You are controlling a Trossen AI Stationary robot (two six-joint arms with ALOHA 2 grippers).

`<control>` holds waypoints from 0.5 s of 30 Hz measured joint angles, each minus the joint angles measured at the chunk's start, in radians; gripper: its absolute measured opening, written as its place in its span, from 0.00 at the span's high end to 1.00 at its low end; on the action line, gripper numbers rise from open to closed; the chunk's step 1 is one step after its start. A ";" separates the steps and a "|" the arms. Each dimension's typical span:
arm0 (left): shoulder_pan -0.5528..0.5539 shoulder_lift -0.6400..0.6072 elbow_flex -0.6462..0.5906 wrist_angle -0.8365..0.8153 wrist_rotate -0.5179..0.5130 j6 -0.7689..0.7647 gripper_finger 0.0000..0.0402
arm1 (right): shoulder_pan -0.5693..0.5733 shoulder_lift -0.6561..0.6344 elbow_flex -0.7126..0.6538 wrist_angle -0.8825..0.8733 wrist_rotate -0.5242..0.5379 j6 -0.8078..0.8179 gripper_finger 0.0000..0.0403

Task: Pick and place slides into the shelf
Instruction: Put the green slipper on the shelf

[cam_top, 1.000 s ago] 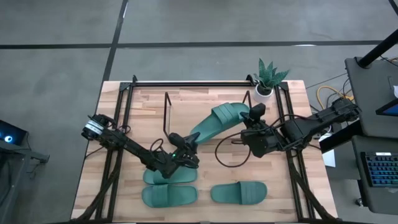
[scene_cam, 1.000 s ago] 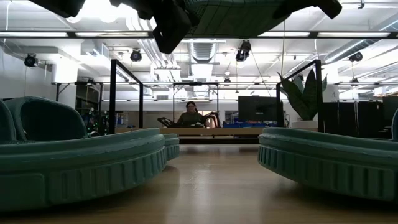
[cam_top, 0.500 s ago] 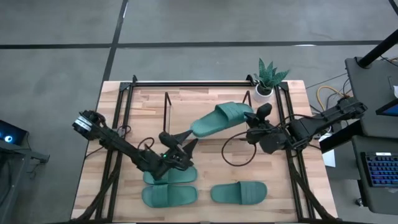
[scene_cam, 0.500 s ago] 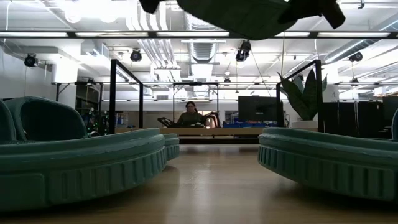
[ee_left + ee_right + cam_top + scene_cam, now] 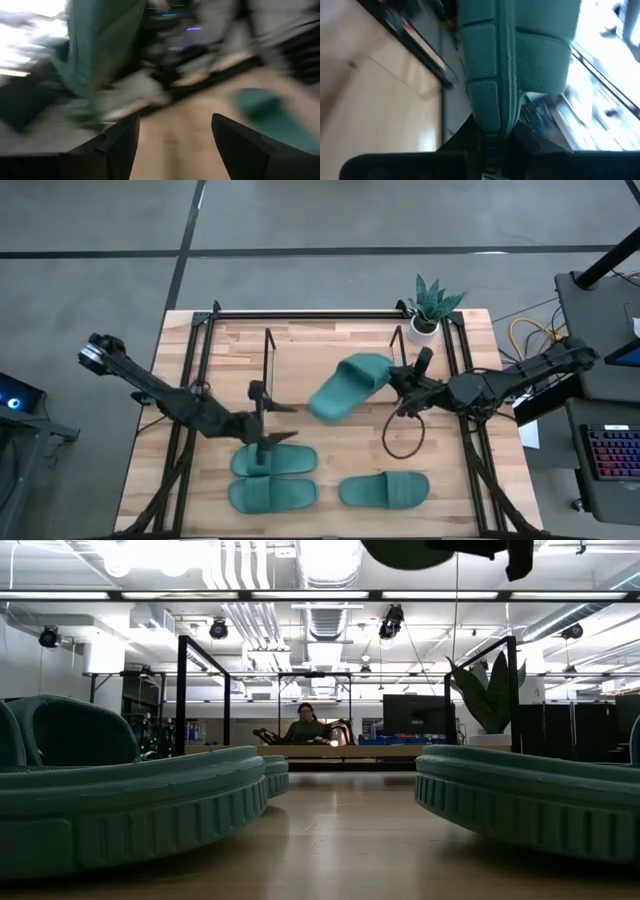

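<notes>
**Handing off: one slide now w/ the right arm only**

Letting go is the news: vs. a sec ago, when both arms met at the raised slide, the left gripper [image 5: 268,423] has pulled back toward the near-left, fingers spread wide & holding nothing. It now sits high above the two slides [image 5: 272,461] lying side by side near the front edge. The right gripper [image 5: 397,383] is clamped on the lifted slide [image 5: 350,385], pinching the sole edge at its right end; right wrist view shows the sole [image 5: 517,60] squeezed betw. the fingers.

What that means, in my read: transfer looks done, so carrying & placing falls to the right arm alone. Left arm is free for the next pick.

Where things are:
- Lifted slide: in the air over mid-table, well above the wood, inside the footprint of the shelf [image 5: 267,360] — thin black uprights left & right of it. Not set down yet.
- Its long axis runs diagonally, far-right to near-left; the free end points near-left & seems to droop lower than the gripped end. Can't tell heel from toe.
- Fourth slide [image 5: 384,488]: flat, near-right, long axis left–right, same as the near-left pair.
- Potted plant [image 5: 432,305]: far-right corner, well apart.

Progress: none of the four rests on the shelf so far.
</notes>
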 joint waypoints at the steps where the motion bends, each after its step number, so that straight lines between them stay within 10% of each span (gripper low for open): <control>1: 0.014 -0.022 -0.002 -0.034 0.087 -0.048 0.42 | -0.016 0.000 0.000 0.000 -0.063 0.005 0.91; 5: 0.028 -0.082 -0.014 -0.037 0.298 -0.084 0.42 | -0.098 0.028 0.002 0.023 -0.292 0.043 0.91; 15: 0.015 -0.126 -0.036 -0.069 0.300 -0.084 0.42 | -0.282 0.191 -0.051 0.358 -0.602 0.054 0.91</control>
